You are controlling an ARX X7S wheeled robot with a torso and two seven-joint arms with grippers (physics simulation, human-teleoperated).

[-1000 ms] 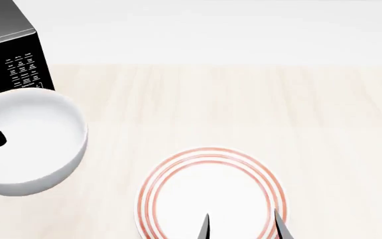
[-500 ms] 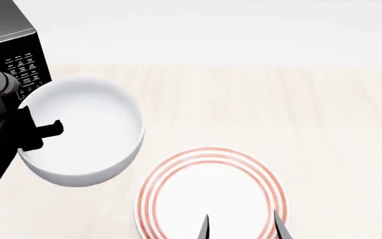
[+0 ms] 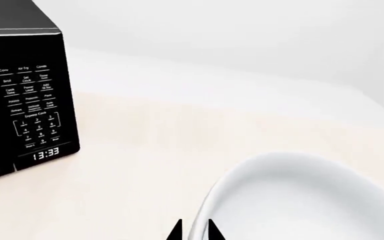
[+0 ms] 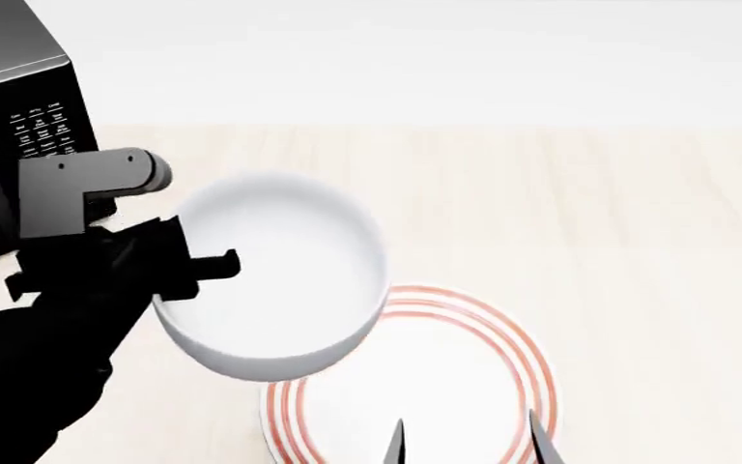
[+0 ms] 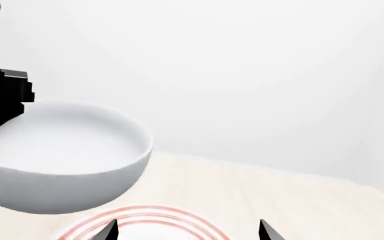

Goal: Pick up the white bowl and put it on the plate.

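While the microwave (image 4: 16, 126) sits at the far left of the head view, with its black keypad panel facing out and 13:33 glowing on the clock in the left wrist view, everything else lines up to the right of it. Right next to the microwave, on its plate-ward side, is the left gripper (image 4: 197, 271), a chunky black thing at the end of a dark arm. Its fingers are pinched on the near rim of the white bowl (image 4: 281, 280), one tip inside the wall and one outside, so it's closed tight on that thick edge. The left wrist view backs this up: two dark tips almost together with the rim running between them.

So the bowl is up in the air, off the pale wood table (image 4: 578, 213). The right wrist view shows clear space under its rounded bottom. It hangs just past the microwave and overlaps the plate's (image 4: 474, 367) upper-left edge from the head camera, not yet sitting on it. It looks roughly level.

Further right from the microwave, the red-ringed plate lies flat on the table. The right gripper (image 4: 466, 443) hovers over the plate's near side, fingers spread wide and holding nothing.
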